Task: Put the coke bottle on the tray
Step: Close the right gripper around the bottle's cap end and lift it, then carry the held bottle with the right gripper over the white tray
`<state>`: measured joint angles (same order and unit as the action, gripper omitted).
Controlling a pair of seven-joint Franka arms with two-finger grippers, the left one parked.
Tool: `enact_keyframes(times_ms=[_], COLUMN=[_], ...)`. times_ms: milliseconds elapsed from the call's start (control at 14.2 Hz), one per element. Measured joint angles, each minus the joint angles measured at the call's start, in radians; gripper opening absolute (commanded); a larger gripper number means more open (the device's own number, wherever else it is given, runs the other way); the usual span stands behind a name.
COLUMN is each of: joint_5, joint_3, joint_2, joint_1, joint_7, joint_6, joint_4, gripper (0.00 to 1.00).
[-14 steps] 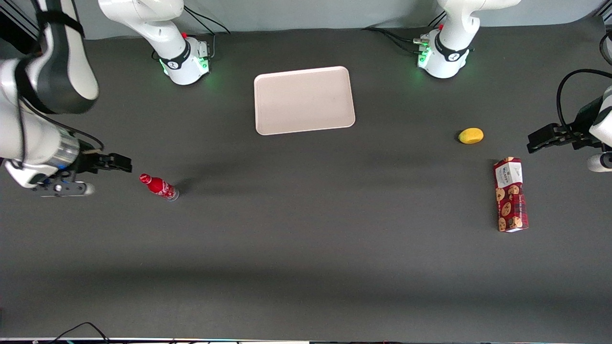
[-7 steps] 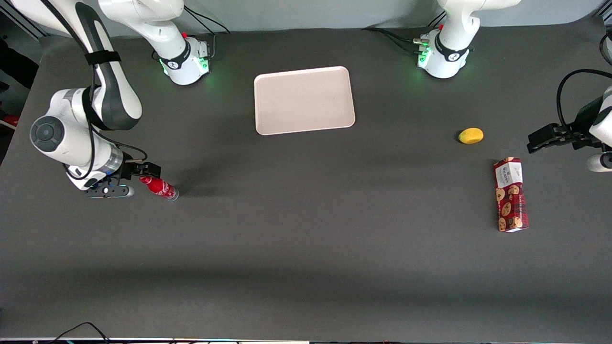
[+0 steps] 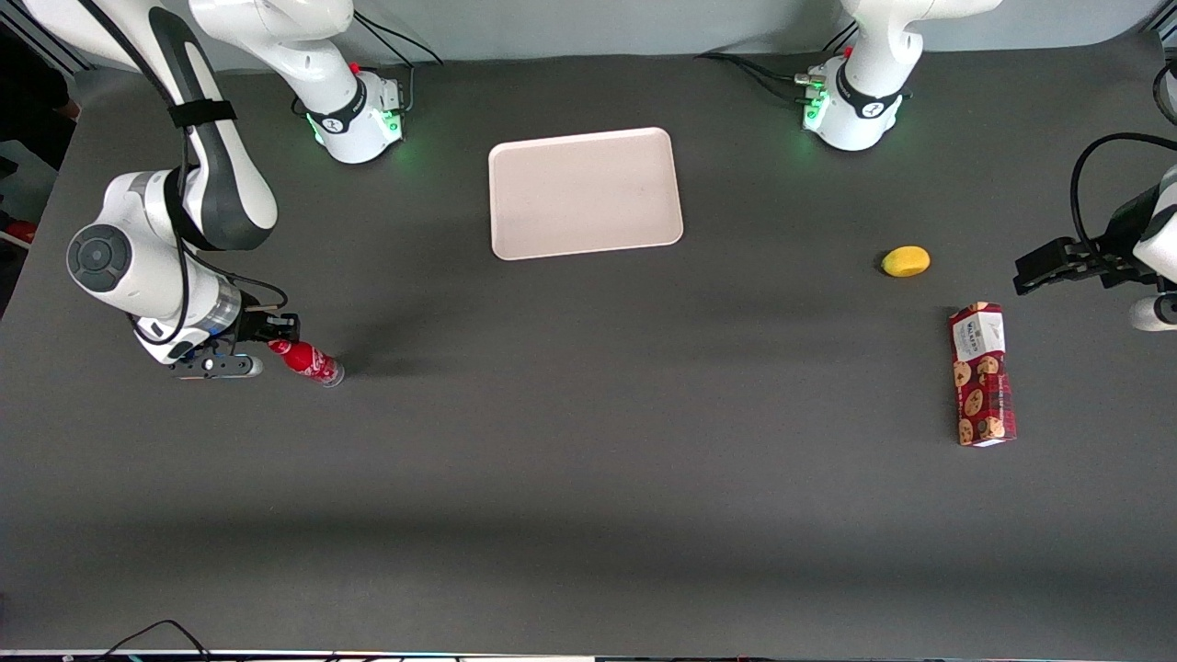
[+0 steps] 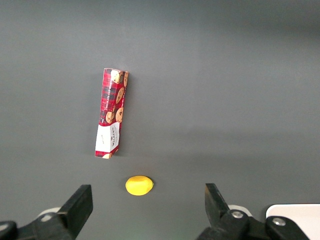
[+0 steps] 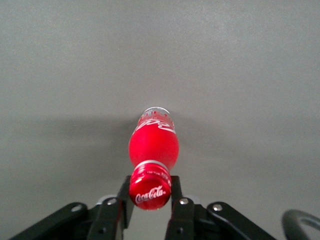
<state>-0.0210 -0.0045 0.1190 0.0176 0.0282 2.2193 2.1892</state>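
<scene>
The gripper [image 3: 279,333] sits at the neck of the coke bottle [image 3: 308,361], its 2 fingers [image 5: 118,205] closing in on the neck just under the red cap. The bottle stands on the dark table [image 3: 588,478], toward the working arm's end and nearer the front camera than the tray [image 3: 585,192], well apart from it.

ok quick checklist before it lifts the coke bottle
1. End effector at the coke bottle neck: ok, fingers flank it just under the cap.
2. Grip firm: cannot tell.
3. Bottle upright on the table: ok.
4. Tray bare: ok.
5. Path to tray: ok, lemon and cookie box lie toward the parked arm's end.
</scene>
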Motion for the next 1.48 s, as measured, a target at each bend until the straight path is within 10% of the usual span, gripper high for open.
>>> enact_keyframes(times_ms=[493,986,1479], joint_5=[0.0,0.013,0.249], joint_3=[0.008,0.098,0.412], joint_2=[-0.007,-0.132,-0.261], joint_1=[0.004,0.009,0.02], joint_7=[0.0,0.039,0.458], joint_6=[-0.013,-0.438,-0.642], joint_4=[-0.024,-0.327,-0.309], gripper=[0.0,0.0,0.0])
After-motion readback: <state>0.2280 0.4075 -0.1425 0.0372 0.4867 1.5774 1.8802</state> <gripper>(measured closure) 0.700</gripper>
